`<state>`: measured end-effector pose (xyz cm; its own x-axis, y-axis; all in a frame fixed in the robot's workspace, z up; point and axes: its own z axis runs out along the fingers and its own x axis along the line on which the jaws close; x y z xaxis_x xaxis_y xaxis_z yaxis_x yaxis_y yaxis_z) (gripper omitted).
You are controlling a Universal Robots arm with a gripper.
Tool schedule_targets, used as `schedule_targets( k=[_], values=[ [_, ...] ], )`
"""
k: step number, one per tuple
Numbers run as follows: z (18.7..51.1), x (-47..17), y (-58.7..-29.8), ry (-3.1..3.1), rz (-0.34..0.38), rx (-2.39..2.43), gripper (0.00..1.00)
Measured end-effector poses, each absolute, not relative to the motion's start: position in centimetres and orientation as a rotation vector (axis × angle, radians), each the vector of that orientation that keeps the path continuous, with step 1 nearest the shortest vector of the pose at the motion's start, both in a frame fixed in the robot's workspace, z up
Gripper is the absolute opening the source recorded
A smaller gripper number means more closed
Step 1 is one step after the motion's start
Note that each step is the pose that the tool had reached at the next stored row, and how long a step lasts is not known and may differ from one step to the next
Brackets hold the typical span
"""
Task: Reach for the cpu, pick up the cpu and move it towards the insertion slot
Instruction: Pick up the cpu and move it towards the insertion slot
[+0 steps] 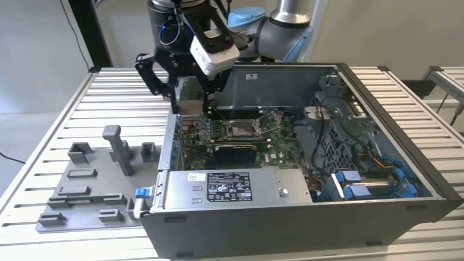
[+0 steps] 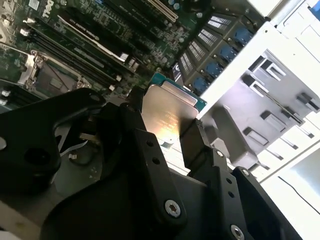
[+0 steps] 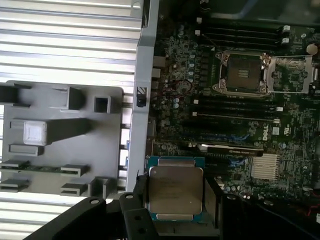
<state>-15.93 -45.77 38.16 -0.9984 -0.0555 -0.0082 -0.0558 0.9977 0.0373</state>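
Note:
The cpu [image 3: 175, 192] is a thin square chip with a silvery top face and a green edge, and my gripper [image 3: 175, 197] is shut on it with a black finger on each side. In the second wrist view the cpu [image 2: 169, 111] hangs over the green board between the fingers [image 2: 192, 137] of the gripper [image 2: 162, 127]. In the exterior view the gripper [image 1: 190, 103] hovers over the open computer case's wall on that view's left, near the back. The insertion slot [image 1: 243, 129], a square socket with a silver frame and dark centre, lies on the board [image 3: 243, 72], apart from the chip.
The open grey computer case [image 1: 305, 217] holds a silvery power supply [image 1: 228, 187], cables and blue drive clips [image 1: 362, 187]. A grey plastic tray [image 1: 87, 187] with upright blocks lies on the slatted metal table [image 1: 123, 92] beside the case. The case walls stand around the board.

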Motion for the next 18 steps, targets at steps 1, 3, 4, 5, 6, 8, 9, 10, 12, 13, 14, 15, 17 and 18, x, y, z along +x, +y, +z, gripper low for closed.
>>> schedule_targets(
  k=[1, 3, 4, 5, 6, 8, 9, 10, 12, 13, 14, 15, 17, 18],
  values=[
    [38.2, -15.8, -45.8, 3.133, 0.059, -0.087, 0.00],
    [38.2, -15.3, -45.8, 3.133, 0.059, -0.087, 0.00],
    [38.2, -15.1, -45.8, 3.133, 0.059, -0.087, 0.00],
    [38.2, -14.8, -45.8, 3.133, 0.059, -0.087, 0.00],
    [38.2, -14.5, -45.8, 3.133, 0.059, -0.087, 0.00],
    [38.2, -14.0, -45.8, 3.133, 0.059, -0.087, 0.00],
    [38.2, -13.7, -45.8, 3.133, 0.059, -0.087, 0.00],
    [38.2, -13.4, -45.8, 3.133, 0.059, -0.087, 0.00],
    [38.2, -12.8, -45.8, 3.133, 0.059, -0.087, 0.00],
    [38.2, -12.4, -45.8, 3.133, 0.059, -0.087, 0.00],
    [38.2, -12.1, -45.8, 3.133, 0.059, -0.087, 0.00],
    [38.2, -11.7, -45.8, 3.133, 0.059, -0.087, 0.00],
    [38.2, -11.1, -45.8, 3.133, 0.059, -0.087, 0.00],
    [38.2, -10.7, -45.8, 3.133, 0.059, -0.087, 0.00]
  ],
)
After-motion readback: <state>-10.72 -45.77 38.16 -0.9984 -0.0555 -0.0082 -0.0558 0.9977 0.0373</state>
